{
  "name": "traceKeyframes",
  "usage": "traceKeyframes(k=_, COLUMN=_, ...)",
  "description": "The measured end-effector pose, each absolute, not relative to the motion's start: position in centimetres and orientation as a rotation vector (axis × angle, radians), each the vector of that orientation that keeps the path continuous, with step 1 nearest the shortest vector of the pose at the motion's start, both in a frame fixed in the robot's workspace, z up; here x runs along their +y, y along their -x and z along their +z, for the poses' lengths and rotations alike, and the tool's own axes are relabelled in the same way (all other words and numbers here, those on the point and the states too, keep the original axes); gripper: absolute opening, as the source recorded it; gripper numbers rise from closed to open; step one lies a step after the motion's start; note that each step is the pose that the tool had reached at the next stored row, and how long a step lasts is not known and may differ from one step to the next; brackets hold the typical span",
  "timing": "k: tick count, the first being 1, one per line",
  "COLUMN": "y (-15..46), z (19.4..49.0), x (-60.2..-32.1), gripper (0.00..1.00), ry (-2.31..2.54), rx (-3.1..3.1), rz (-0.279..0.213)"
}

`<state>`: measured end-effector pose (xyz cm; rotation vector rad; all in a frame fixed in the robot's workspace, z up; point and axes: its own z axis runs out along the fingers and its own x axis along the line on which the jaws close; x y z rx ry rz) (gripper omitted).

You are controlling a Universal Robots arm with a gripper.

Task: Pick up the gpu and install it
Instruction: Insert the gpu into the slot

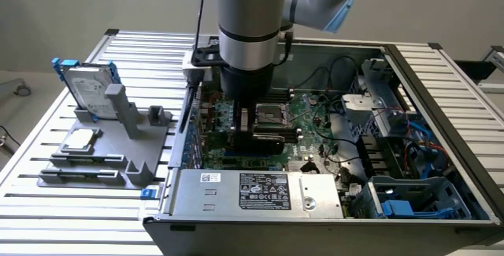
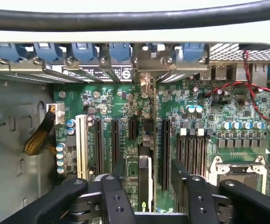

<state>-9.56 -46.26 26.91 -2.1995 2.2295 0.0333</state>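
Observation:
The gpu [image 2: 145,154] stands on edge in a slot of the green motherboard [image 2: 204,98], with its metal bracket [image 2: 146,60] at the case's rear wall. My gripper [image 2: 148,182] straddles the card from above. Its black fingers [image 2: 121,175] stand apart from the card, with a gap on either side, so it is open. In the exterior view the gripper [image 1: 258,129] reaches down into the open computer case [image 1: 441,91], and the card's black shroud [image 1: 272,142] shows just below it.
A silver hard drive with blue rails [image 1: 87,85] stands on a grey fixture [image 1: 102,150] outside the case at the exterior view's left. Inside the case are the power supply [image 1: 252,191], a CPU socket [image 2: 237,168], red cables [image 2: 253,93] and a blue drive cage [image 1: 417,200].

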Motion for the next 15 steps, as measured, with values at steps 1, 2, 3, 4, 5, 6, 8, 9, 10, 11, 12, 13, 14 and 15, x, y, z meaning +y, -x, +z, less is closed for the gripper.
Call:
traceKeyframes(k=1, y=9.6, z=27.3, x=-46.3, gripper=0.52, ry=2.200, rx=2.230, rz=0.034)
traceKeyframes(k=2, y=9.6, z=27.7, x=-46.2, gripper=0.52, ry=2.200, rx=2.230, rz=0.035)
traceKeyframes(k=3, y=9.6, z=28.1, x=-46.2, gripper=0.52, ry=2.200, rx=2.230, rz=0.035)
traceKeyframes(k=4, y=9.6, z=28.6, x=-46.2, gripper=0.52, ry=2.201, rx=2.231, rz=0.036)
traceKeyframes(k=5, y=9.6, z=29.0, x=-46.2, gripper=0.52, ry=2.201, rx=2.231, rz=0.037)
traceKeyframes(k=6, y=9.5, z=29.4, x=-46.2, gripper=0.52, ry=2.201, rx=2.231, rz=0.038)
traceKeyframes(k=8, y=9.5, z=30.1, x=-46.2, gripper=0.52, ry=2.202, rx=2.232, rz=0.039)
traceKeyframes(k=9, y=9.5, z=30.4, x=-46.2, gripper=0.52, ry=2.203, rx=2.233, rz=0.041)
traceKeyframes(k=10, y=9.5, z=30.5, x=-46.2, gripper=0.50, ry=2.203, rx=2.233, rz=0.042)
traceKeyframes(k=11, y=9.5, z=30.5, x=-46.2, gripper=0.44, ry=2.204, rx=2.234, rz=0.044)
traceKeyframes(k=12, y=9.5, z=30.5, x=-46.2, gripper=0.44, ry=2.204, rx=2.234, rz=0.044)
traceKeyframes(k=13, y=9.5, z=30.5, x=-46.2, gripper=0.37, ry=2.204, rx=2.234, rz=0.044)
traceKeyframes(k=14, y=9.5, z=30.5, x=-46.2, gripper=0.31, ry=2.204, rx=2.234, rz=0.044)
traceKeyframes(k=15, y=9.5, z=30.5, x=-46.2, gripper=0.31, ry=2.204, rx=2.234, rz=0.044)
